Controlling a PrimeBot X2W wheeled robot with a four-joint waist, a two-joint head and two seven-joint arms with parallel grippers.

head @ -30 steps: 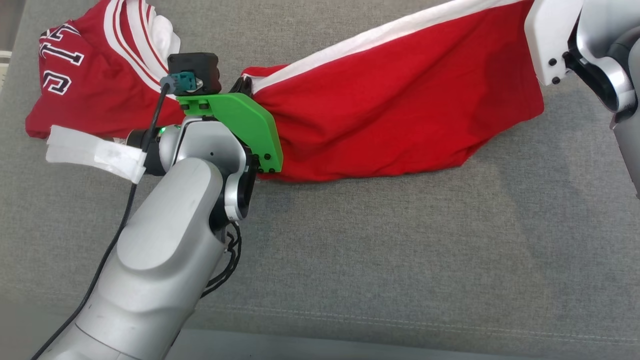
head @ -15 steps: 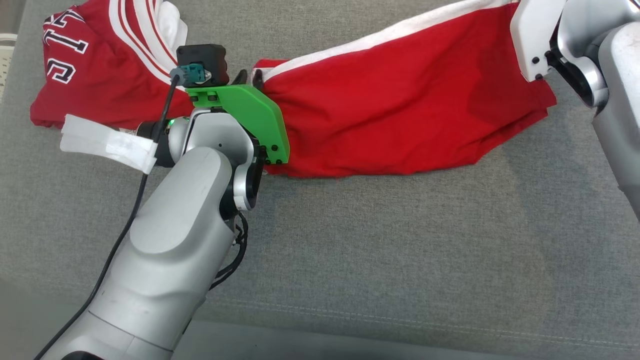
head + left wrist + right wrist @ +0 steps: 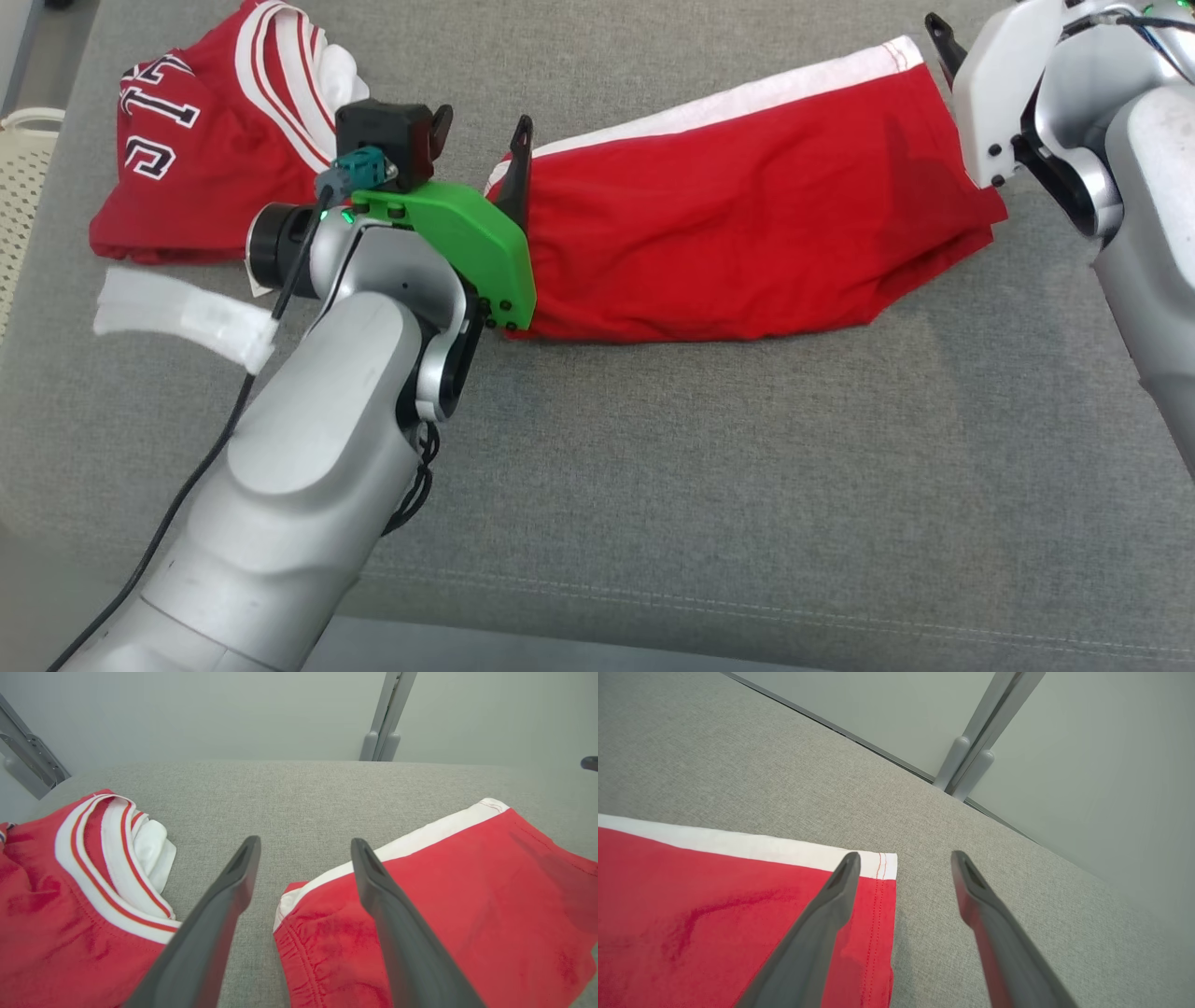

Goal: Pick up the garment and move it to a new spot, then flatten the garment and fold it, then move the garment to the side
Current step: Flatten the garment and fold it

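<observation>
Red garment (image 3: pixel 747 233) lies stretched across the grey bench (image 3: pixel 747 467), with both grippers spread.
At far left, a striped red cloth (image 3: pixel 187 187) with lettering lies bunched. Beside it the left gripper (image 3: pixel 304 842) has its fingers wide apart over the garment's crumpled left corner, pinching nothing. At the garment's flat right corner the right gripper (image 3: pixel 906 856) is also spread, with one finger above the hem.
</observation>
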